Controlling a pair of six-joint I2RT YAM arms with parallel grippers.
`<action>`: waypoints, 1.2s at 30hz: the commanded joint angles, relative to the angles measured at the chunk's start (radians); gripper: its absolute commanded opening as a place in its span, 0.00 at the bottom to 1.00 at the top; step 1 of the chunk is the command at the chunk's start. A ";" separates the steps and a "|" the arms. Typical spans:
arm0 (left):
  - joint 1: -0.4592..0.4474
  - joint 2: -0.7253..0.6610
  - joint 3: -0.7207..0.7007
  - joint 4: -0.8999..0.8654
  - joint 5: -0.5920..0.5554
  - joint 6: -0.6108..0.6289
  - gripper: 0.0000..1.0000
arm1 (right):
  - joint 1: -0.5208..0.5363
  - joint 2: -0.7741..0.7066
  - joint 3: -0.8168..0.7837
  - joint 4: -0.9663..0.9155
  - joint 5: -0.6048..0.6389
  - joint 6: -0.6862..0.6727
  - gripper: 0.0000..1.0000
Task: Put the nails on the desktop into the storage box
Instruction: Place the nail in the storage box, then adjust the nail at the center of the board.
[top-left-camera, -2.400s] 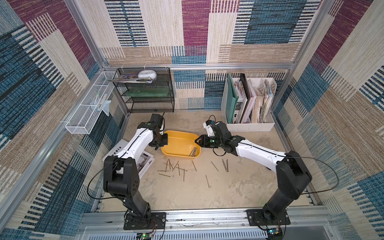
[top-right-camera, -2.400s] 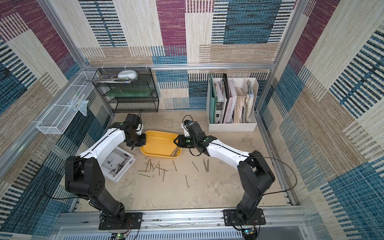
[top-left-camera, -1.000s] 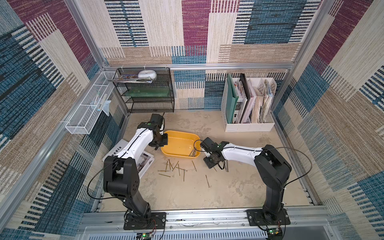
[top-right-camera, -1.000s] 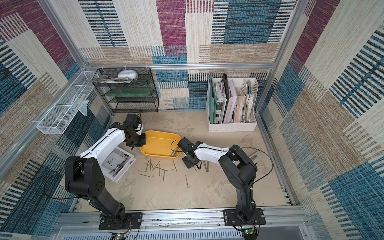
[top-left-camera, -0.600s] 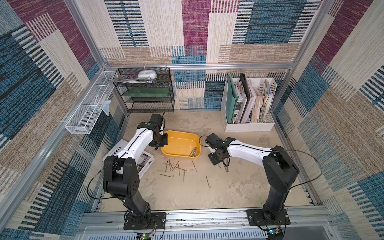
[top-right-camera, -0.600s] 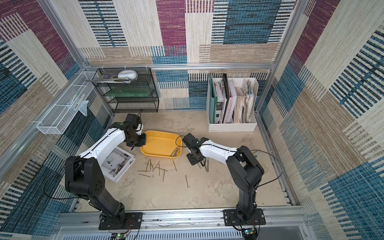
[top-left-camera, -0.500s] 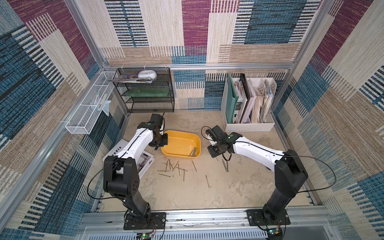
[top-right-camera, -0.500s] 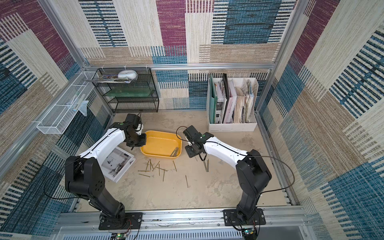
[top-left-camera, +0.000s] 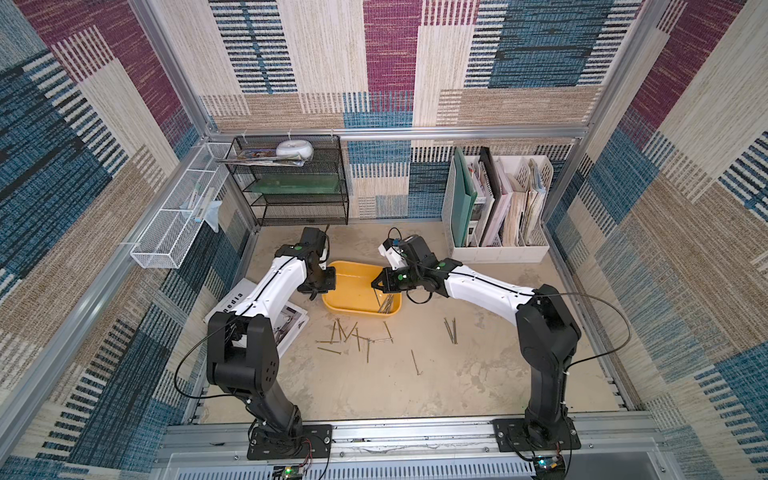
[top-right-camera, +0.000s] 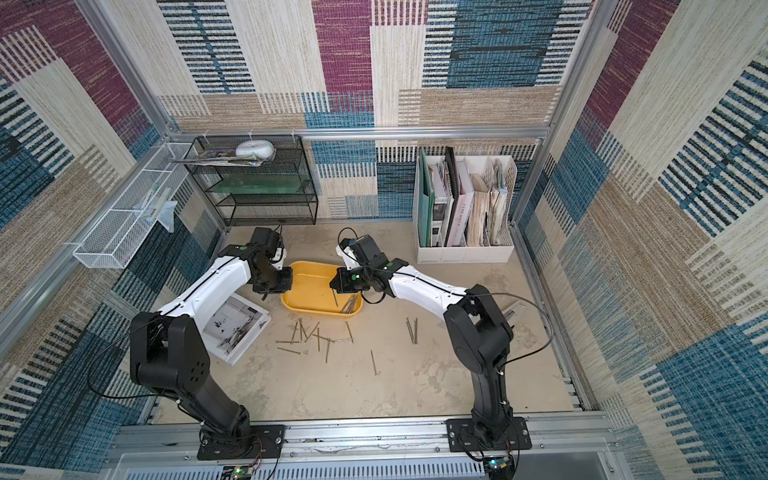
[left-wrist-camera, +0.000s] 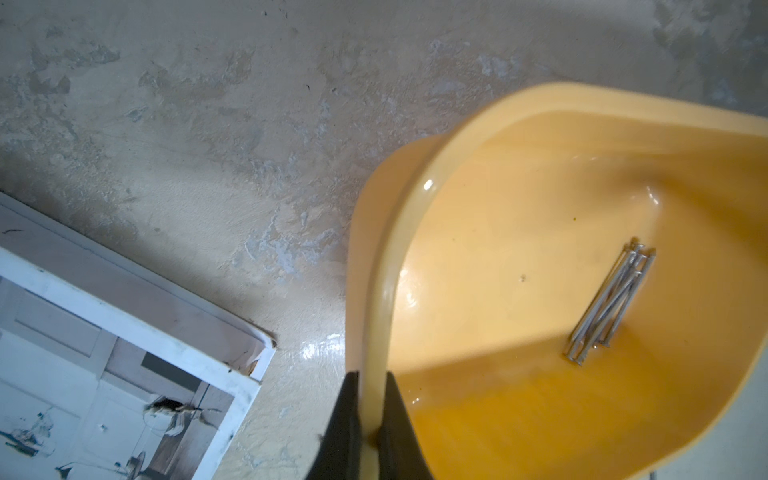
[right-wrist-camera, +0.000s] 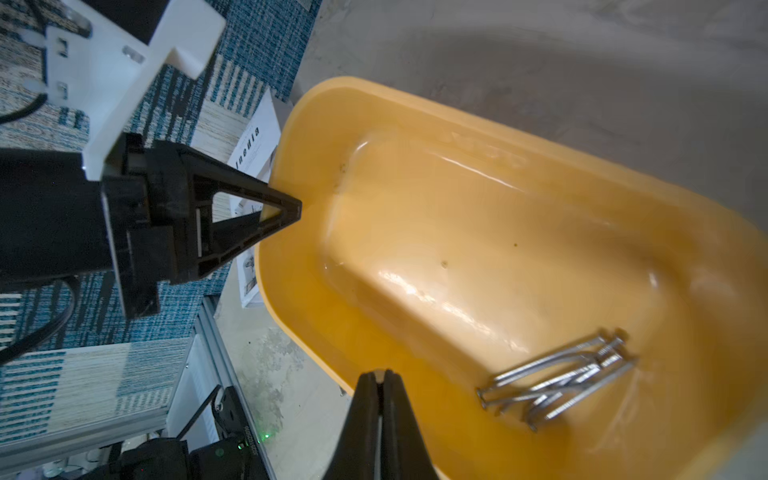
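Few nails (left-wrist-camera: 609, 299) boxed; over a dozen remain on bench (top-left-camera: 374, 395), 6 o'clock of storage box (top-left-camera: 351, 291). Left end effector (left-wrist-camera: 370, 380) clamps its rim; right end effector (right-wrist-camera: 377, 376) pinches one nail (top-right-camera: 335, 300).

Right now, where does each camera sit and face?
Top views: high above the arm bases, looking down at the desktop; both arms show, right gripper shut on a nail.
Left wrist: on the left arm, facing the storage box; left gripper shows, shut on its rim.
Right wrist: on the right arm, facing into the box; both grippers show.
Shared: both wrist views show the nails in the box.
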 joint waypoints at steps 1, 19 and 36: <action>0.001 0.000 0.011 -0.003 0.010 0.001 0.00 | 0.001 0.053 -0.006 0.177 -0.040 0.145 0.00; 0.001 -0.004 0.010 -0.002 0.011 0.002 0.00 | -0.084 -0.130 -0.106 -0.160 0.075 -0.032 0.43; 0.001 -0.010 0.010 -0.002 0.028 -0.001 0.00 | -0.182 -0.320 -0.456 -0.586 0.628 -0.171 0.24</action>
